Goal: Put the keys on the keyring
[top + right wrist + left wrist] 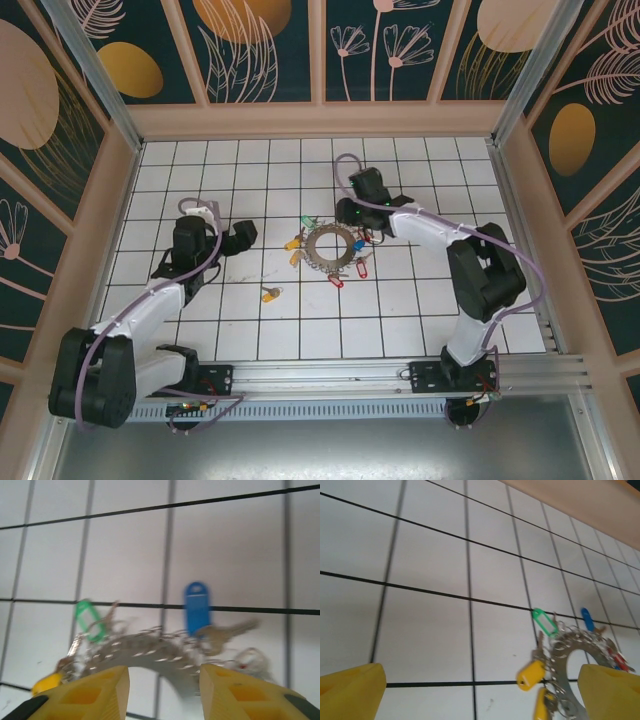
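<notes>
The keyring (325, 247) is a flat grey ring lying mid-table, with green (305, 221), yellow (293, 242), blue (360, 243) and red (336, 281) keys fanned around it. One loose yellow key (270, 293) lies apart at its near left. My right gripper (352, 214) hovers open at the ring's far-right rim; its wrist view has the keyring (150, 652) just beyond the yellow fingers (85, 695), with the blue key (197, 607) and green key (88, 620) behind. My left gripper (243, 233) is open, left of the ring; the keyring (570, 655) sits by its right finger (612, 690).
White tiled floor (400, 310) with black grid lines, boxed in by wooden walls (320, 118). A metal rail (330, 375) runs along the near edge by the arm bases. Bare tiles lie to the near right and far left of the ring.
</notes>
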Available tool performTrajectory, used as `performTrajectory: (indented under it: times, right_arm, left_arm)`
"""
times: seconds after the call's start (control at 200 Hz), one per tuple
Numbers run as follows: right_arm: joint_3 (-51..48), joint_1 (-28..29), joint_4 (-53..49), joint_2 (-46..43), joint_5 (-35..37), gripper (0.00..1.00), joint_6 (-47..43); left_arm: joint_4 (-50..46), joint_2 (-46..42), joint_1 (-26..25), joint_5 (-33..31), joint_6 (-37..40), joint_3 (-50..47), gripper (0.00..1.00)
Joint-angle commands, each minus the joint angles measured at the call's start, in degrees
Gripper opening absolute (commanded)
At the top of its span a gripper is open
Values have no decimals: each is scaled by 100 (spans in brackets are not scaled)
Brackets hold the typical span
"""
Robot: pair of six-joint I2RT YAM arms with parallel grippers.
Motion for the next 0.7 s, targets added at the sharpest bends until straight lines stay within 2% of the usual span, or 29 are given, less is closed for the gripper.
performTrajectory:
  times: [0.0, 0.065, 0.16, 0.34, 0.445, 0.521, 0.646, 0.696]
  right_arm:
    - [-351, -189, -269, -222, -248, 41, 91]
    - [-433, -269, -309, -288, -417, 41, 95]
    - [-520, -281, -320, -361, -605, 40, -133]
    - [-82, -281, -523, -76, -675, 37, -477]
    - [260, -96, -293, 253, -861, 34, -52]
    - [541, -9, -277, 501, -558, 34, 361]
    - [905, -9, -488, 891, -379, 34, 1701]
    - [794, 211, -330, 891, -353, 34, 2267]
  left_arm:
    - [411, 375, -64, 1225, 225, 330, 96]
    - [389, 601, -242, 1432, 354, 505, 93]
    - [201, 808, -563, 1212, 527, 717, 93]
    - [354, 912, -688, 1076, 404, 732, 90]
    - [376, 746, -689, 896, 323, 663, 91]
    - [254, 614, -688, 685, 318, 637, 91]
    - [172, 392, -688, 366, 379, 496, 91]
    - [186, 327, -688, 307, 392, 444, 91]
